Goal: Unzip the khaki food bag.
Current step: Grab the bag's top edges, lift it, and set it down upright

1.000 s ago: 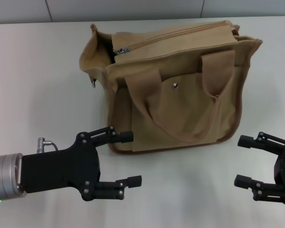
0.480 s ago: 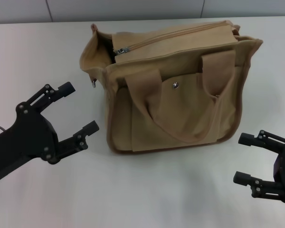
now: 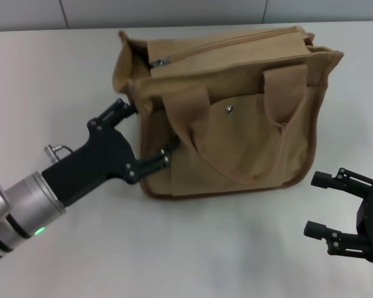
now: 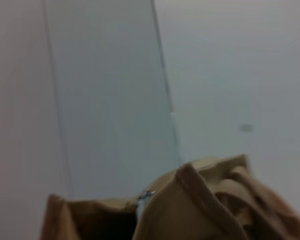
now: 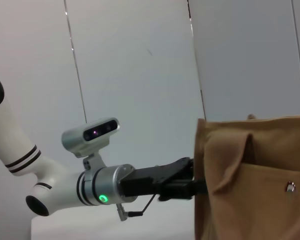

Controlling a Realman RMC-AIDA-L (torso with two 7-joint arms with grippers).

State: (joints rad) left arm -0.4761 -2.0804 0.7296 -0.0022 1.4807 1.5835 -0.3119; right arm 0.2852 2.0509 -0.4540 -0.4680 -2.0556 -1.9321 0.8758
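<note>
1. The khaki food bag [image 5: 255, 180] fills the side of the right wrist view, standing upright, its tan canvas front toward the camera.
2. A silver snap [image 5: 290, 186] shows on its front pocket, and a webbing handle [image 5: 230, 165] hangs down the face.
3. The left gripper [image 5: 187, 181] reaches the bag's near side edge; its black fingers seem to touch the fabric, though their tips are hidden.
4. Behind it run the silver wrist with a green light [image 5: 104, 198], a wrist camera [image 5: 90, 135] and the white arm [image 5: 20, 155].
5. Pale wall panels [image 5: 135, 65] stand behind.

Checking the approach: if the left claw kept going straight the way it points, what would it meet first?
Probably the khaki food bag itself: the open left claw already straddles its left front corner.
</note>
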